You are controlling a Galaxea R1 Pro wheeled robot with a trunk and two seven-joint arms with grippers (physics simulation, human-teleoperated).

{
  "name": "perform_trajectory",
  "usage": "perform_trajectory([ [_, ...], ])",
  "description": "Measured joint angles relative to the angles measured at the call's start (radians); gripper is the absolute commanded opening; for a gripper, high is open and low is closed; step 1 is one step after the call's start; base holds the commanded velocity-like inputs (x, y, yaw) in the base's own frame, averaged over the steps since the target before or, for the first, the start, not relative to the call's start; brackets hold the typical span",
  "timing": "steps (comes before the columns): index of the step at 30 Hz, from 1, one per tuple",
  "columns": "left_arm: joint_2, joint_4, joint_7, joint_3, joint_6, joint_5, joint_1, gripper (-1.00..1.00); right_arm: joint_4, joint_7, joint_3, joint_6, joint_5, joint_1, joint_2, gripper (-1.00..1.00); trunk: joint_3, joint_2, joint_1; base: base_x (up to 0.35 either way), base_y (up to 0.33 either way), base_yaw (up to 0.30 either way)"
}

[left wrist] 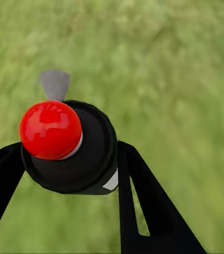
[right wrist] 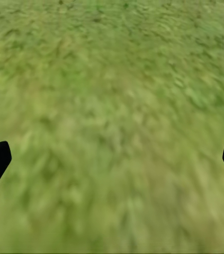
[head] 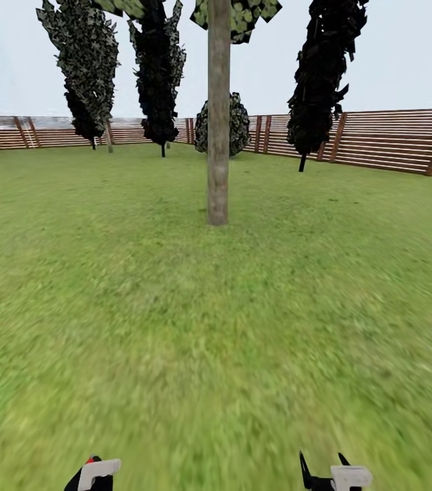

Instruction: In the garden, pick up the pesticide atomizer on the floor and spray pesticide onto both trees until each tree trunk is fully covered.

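While left fingers clamp atomizer, trunk stands ahead

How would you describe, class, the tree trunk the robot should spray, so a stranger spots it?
Start at the brown slatted fence ringing the lawn. The tree trunk stands alone mid-lawn, ahead of the fence. Unlike the dark conifers behind, it is a thick, pale, branchless column.

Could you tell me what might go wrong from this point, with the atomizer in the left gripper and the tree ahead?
The tree trunk stands well ahead across the lawn, so spraying now would likely fall short. The pesticide atomizer sits between the left gripper fingers by its round black body; it might twist or slip while driving.
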Motion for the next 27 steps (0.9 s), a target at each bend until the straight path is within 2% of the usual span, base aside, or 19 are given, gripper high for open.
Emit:
perform_trajectory([
  [27,0.000,0.000,0.002,0.000,0.000,0.000,0.000,-1.00,0.000,0.000,0.000,0.000,0.000,0.000,0.000,1.00,0.000,0.000,0.000,0.338,0.000,0.000],
])
